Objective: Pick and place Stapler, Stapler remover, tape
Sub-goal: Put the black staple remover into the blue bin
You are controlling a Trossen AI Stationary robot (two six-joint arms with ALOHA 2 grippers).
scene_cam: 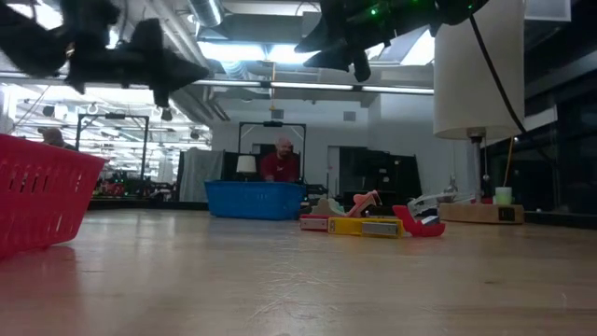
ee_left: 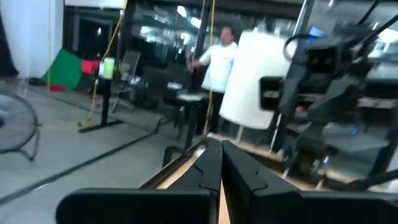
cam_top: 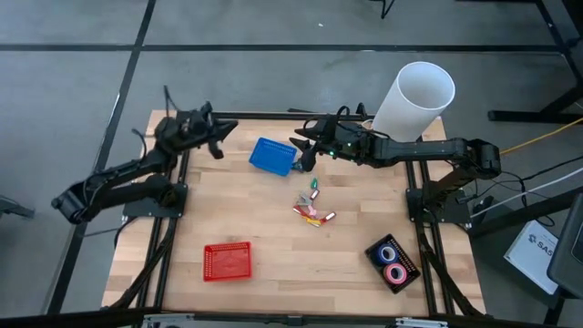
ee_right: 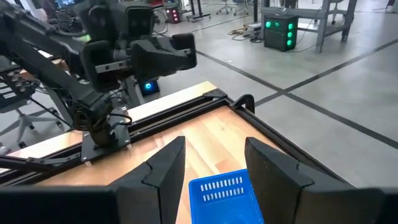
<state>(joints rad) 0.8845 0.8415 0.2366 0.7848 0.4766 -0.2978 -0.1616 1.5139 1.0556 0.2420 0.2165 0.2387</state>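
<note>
A small cluster of coloured pieces [cam_top: 311, 208] lies mid-table; in the low view it shows a yellow bar [scene_cam: 364, 227] and a red piece [scene_cam: 420, 222]. I cannot single out a stapler or a silvery-grey stapler remover. A blue tape roll [cam_top: 387, 251] and a pink tape roll [cam_top: 396, 271] lie in a black tray. My right gripper [cam_top: 301, 151] [ee_right: 214, 165] hangs open, empty, above the blue basket [ee_right: 225, 194] near the far edge. My left gripper [cam_top: 219, 138] [ee_left: 221, 167] is shut, raised at the far left.
A red basket [cam_top: 226, 261] stands near the table's near left. The black tray [cam_top: 407, 264] is at the near right. A tall white cylinder [cam_top: 414, 98] stands at the far right corner. A person [scene_cam: 282, 161] is in the room beyond the table.
</note>
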